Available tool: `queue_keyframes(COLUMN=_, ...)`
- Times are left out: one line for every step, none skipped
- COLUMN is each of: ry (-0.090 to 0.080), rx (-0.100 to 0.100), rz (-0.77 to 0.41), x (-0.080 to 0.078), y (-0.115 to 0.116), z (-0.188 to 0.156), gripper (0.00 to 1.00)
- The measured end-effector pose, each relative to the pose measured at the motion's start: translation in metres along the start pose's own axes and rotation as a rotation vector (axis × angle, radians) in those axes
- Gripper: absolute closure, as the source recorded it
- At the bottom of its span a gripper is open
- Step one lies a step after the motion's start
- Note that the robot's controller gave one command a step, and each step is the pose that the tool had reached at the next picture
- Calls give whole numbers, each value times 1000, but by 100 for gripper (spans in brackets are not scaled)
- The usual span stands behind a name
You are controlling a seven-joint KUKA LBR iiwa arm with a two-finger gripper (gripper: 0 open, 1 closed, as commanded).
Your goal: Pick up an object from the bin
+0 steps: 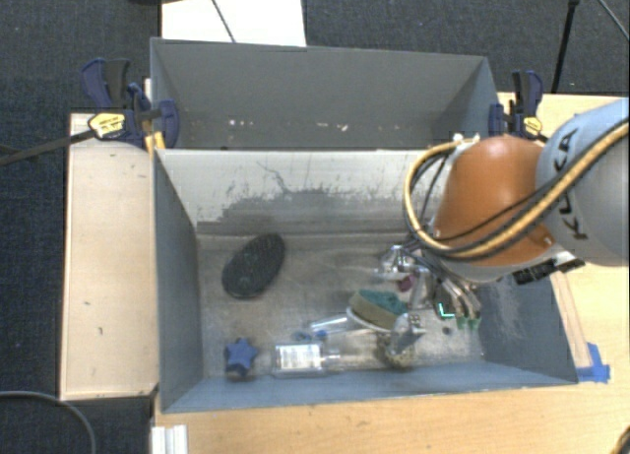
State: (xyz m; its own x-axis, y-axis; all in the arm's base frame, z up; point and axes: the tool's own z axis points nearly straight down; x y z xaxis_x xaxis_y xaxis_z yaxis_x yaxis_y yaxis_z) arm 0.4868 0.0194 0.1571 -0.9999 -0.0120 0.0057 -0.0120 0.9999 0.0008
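I am the gripper (pixel 406 326), low in the grey bin (pixel 187 275), toward the view's lower right. 1 teal and beige piece (pixel 372 309) lies just beside me and 1 brownish lump (pixel 399 355) is right at my tip. 1 clear bottle (pixel 307 356) lies near them. I cannot tell whether I am open or closed, or holding anything.

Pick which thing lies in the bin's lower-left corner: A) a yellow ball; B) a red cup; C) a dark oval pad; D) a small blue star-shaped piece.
D: the small blue star-shaped piece sits in that corner, just left of a clear bottle.
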Motion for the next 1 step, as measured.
queue_keyframes(ry=-3, rx=-1, rz=46, x=-16, y=17, z=81, gripper=0)
